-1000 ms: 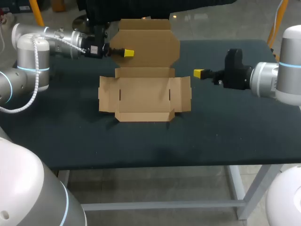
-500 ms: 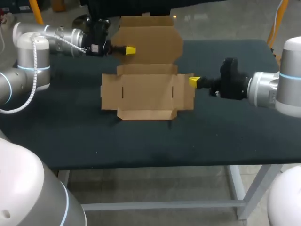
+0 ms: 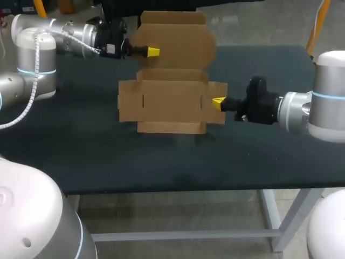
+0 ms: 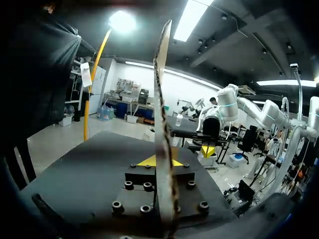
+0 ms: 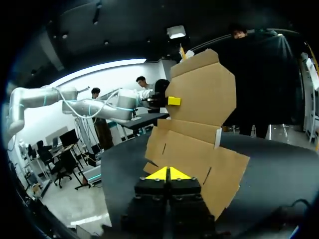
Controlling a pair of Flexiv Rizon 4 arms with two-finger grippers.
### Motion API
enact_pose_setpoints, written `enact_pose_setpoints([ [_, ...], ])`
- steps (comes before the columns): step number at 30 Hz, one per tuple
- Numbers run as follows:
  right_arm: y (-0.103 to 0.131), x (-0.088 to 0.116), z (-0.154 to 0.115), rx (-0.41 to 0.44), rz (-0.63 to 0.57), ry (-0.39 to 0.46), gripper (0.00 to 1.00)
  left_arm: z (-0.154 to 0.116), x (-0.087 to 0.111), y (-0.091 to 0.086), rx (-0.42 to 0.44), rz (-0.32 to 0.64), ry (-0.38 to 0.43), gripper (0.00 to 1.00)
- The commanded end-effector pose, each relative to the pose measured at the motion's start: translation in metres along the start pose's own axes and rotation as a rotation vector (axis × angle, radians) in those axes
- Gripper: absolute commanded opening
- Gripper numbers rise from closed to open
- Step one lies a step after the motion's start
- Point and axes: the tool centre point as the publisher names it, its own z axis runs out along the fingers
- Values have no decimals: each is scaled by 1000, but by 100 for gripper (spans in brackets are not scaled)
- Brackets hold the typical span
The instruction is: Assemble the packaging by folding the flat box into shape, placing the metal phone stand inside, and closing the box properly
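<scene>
A flat brown cardboard box (image 3: 172,105) is held up off the table with its side flaps spread. Its big lid flap (image 3: 178,46) stands up at the back. My left gripper (image 3: 153,52) is shut on the left part of that lid. In the left wrist view the cardboard edge (image 4: 160,99) runs straight up between the yellow tips of the left gripper (image 4: 162,160). My right gripper (image 3: 218,102) is shut with nothing in it, its tip at the box's right side flap. The right wrist view has the right gripper (image 5: 168,174) just before the box (image 5: 194,144). No phone stand is in view.
The dark table top (image 3: 97,156) stretches wide to the left and in front of the box, with its front edge well below the box. My left arm comes in over the far left corner, my right arm over the right side.
My left gripper has moved back and upward, standing the lid more upright. My right gripper has travelled left to the box's right flap. The box has shifted a little to the right.
</scene>
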Motion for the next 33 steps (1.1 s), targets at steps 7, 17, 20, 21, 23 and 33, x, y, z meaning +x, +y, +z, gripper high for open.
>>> enact_pose_setpoints([
  [7,-10,13,-8,-16,-48,-7,0,1,39,-16,6,6,-188,0],
  [17,-19,24,-6,-2,-82,0,0,5,60,-29,0,10,-206,0],
  [20,-21,28,-5,5,-88,3,0,6,67,-32,3,12,-205,0],
  [21,-21,29,-5,6,-89,4,0,6,69,-33,3,11,-200,0],
  [23,-23,31,-3,10,-92,4,0,6,71,-32,1,10,-197,0],
  [33,-30,40,11,43,-112,-6,0,6,63,-18,-6,11,-123,0],
])
